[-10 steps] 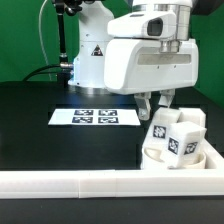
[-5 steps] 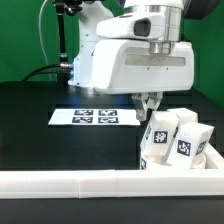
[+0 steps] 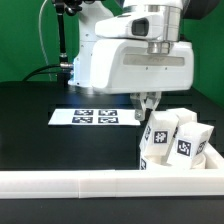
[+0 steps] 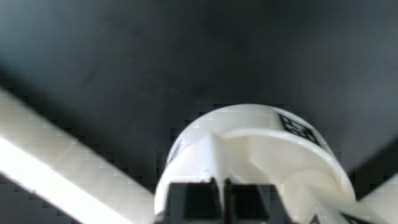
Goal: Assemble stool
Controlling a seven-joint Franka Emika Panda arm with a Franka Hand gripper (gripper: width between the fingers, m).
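The white stool (image 3: 180, 142) stands upside down at the exterior view's right, its tagged blocky legs pointing up and leaning a little. It sits against the corner of the long white rail (image 3: 90, 181). My gripper (image 3: 150, 110) comes down from above onto the leftmost leg (image 3: 158, 134). In the wrist view the jaws (image 4: 228, 202) stand almost together, with that white tagged leg (image 4: 267, 135) right at their tips. The seat is mostly hidden behind the legs and the rail.
The marker board (image 3: 95, 117) lies flat on the black table, left of the stool. The rail runs along the table's near edge and turns up at the right; it also crosses the wrist view (image 4: 54, 150). The robot's base stands behind.
Over the last second the arm moved level toward the exterior view's left, and the stool shifted and tilted with it. The arm has moved only a little in the last half second.
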